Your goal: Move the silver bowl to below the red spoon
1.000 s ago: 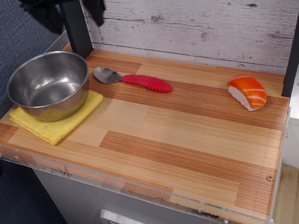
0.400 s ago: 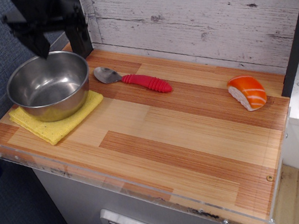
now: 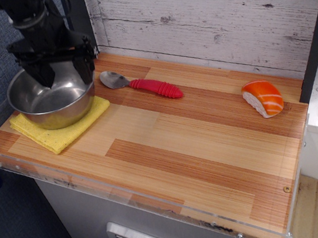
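The silver bowl (image 3: 50, 103) sits upright on a yellow cloth at the table's back left. The red spoon (image 3: 142, 84) lies just right of it, silver head towards the bowl, red ribbed handle pointing right. My black gripper (image 3: 65, 76) is open and hangs over the bowl's far right part. One finger is above the bowl's opening and the other is at the bowl's right rim. It holds nothing.
The yellow cloth (image 3: 60, 133) lies under the bowl. An orange-and-white sushi piece (image 3: 263, 98) lies at the right of the wooden tabletop (image 3: 180, 145). A plank wall (image 3: 221, 15) stands behind. A clear plastic lip (image 3: 128, 197) runs along the front edge.
My gripper has come down from above the back left corner and moved a little left. It now hangs over the bowl's rim area. The bowl, spoon and sushi have not moved.
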`<state>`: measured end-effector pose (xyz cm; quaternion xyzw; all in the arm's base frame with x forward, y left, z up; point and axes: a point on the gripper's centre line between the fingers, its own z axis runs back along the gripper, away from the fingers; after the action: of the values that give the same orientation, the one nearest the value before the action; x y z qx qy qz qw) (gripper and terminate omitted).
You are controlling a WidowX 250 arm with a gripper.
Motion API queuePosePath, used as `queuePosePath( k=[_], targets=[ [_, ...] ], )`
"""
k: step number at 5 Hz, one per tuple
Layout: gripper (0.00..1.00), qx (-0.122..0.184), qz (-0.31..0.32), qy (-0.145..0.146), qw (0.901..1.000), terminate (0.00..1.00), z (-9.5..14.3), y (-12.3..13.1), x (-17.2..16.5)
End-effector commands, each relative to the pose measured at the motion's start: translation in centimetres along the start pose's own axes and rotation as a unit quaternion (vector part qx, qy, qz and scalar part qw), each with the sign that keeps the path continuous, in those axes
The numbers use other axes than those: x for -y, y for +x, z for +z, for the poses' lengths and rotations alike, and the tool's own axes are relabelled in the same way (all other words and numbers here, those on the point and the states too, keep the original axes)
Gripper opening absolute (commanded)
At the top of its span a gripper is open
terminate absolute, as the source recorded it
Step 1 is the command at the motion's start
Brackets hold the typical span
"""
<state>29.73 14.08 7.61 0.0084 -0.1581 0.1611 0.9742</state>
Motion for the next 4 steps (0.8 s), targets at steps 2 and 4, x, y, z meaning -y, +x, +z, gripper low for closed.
queuePosePath(
  k=[2,4],
  targets=[
    [1.0,-0.011,-0.009,-0.001,0.9999,0.0,-3.1,-0.2,1.9],
    [0.0,0.001,-0.001,-0.008,1.0,0.0,-3.0,0.1,1.8]
  ],
)
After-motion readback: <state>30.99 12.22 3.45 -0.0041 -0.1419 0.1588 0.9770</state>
